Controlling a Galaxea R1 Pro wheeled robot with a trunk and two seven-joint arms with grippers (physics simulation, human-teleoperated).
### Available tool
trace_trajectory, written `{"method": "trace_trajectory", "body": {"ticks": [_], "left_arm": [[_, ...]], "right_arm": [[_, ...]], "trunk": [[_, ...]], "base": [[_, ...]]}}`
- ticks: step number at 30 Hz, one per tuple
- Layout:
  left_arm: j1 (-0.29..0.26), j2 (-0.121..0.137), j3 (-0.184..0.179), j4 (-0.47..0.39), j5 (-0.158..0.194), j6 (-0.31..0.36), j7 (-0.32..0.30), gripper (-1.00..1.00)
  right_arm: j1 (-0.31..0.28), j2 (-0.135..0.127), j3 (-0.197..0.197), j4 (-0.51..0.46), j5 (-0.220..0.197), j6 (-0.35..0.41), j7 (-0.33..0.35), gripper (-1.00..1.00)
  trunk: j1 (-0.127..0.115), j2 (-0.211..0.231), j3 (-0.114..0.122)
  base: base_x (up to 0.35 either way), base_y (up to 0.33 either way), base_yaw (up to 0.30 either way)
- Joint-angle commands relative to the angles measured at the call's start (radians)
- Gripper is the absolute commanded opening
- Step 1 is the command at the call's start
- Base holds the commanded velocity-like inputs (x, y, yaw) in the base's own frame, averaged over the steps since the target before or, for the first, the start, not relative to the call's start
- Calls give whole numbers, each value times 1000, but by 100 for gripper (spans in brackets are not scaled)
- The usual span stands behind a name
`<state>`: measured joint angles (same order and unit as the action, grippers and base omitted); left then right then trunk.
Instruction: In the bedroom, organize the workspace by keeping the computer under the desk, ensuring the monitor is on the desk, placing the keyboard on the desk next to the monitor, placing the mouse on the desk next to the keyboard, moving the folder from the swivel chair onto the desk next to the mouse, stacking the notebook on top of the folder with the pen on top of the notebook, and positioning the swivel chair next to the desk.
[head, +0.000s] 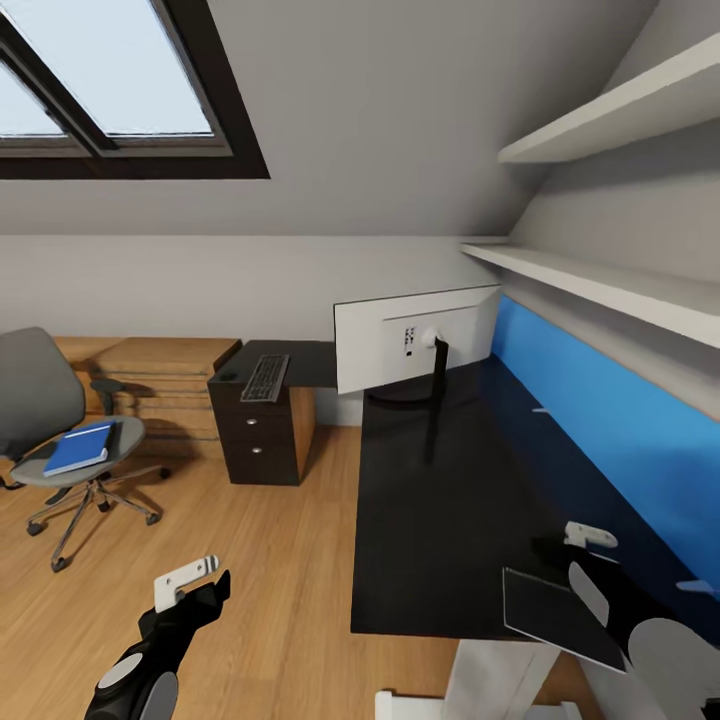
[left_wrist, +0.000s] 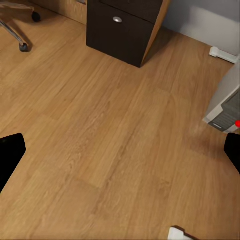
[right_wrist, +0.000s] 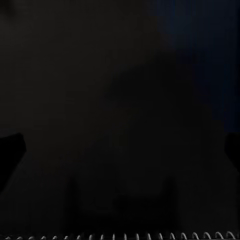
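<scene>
The white-backed monitor (head: 415, 345) stands on the long black desk (head: 440, 540). Further left, the keyboard (head: 265, 377) lies on the dark top above a drawer unit (head: 258, 430). A blue folder (head: 80, 447) rests on the seat of the grey swivel chair (head: 45, 400) at the left. My right gripper (head: 585, 562) (right_wrist: 121, 150) hangs open over the desk's near corner, above a dark spiral-bound notebook (head: 555, 612) (right_wrist: 120, 236). My left gripper (head: 200, 583) (left_wrist: 121, 152) is open over bare wood floor. A grey computer tower (left_wrist: 225, 112) stands on the floor.
A blue panel (head: 620, 420) backs the desk, with white shelves (head: 620, 290) above it. A low wooden chest (head: 165, 385) stands behind the chair, under the sloped ceiling and skylight. Wood floor (head: 260, 560) lies between chair and desk. The white desk leg (head: 490, 680) is at the near end.
</scene>
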<state>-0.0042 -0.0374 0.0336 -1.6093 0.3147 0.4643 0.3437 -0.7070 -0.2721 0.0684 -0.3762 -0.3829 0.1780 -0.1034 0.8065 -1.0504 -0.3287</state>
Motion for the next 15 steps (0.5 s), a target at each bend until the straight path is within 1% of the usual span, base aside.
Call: {"method": "trace_trajectory", "body": {"ticks": [1,3,7,8,10,11,12,13,14,15], "left_arm": [[0,-1,0,-2,11,3,6,100],[0,-1,0,-1,11,4,6,100],[0,-1,-1,0,11,4,6,100],[0,-1,-1,0,11,4,6,100],[0,-1,-1,0,11,4,6,100],[0,-1,-1,0,11,4,6,100],[0,-1,-1,0,11,4,6,100],[0,-1,-1,0,10,4,6,100],[0,-1,-1,0,10,4,6,100],[0,-1,-1,0,10,4,6,100]], "right_arm": [[0,-1,7,-3,-8,4,-7,100],[0,-1,7,-15,-8,2,-8,100],[4,-2,5,-93,-11,9,-9,100],[6,-2,4,-129,-12,16,-9,100],[10,-2,3,-167,-17,31,-10,100],[16,-2,1,-208,-29,59,-10,100],[21,-3,1,-228,-39,78,-10,100],[33,-3,0,-269,-65,123,-10,100],[39,-4,0,-291,-80,146,-11,100],[53,-6,0,-336,-110,191,-12,100]], "trunk": [[-4,6,2],[-8,13,5],[-8,13,5],[-8,13,5],[-8,13,5],[-8,13,5],[-8,13,5],[-8,13,5],[-8,13,5],[-8,13,5]], "base": [[0,0,0],[0,0,0],[0,0,0],[0,0,0],[0,0,0],[0,0,0],[0,0,0],[0,0,0],[0,0,0],[0,0,0]]}}
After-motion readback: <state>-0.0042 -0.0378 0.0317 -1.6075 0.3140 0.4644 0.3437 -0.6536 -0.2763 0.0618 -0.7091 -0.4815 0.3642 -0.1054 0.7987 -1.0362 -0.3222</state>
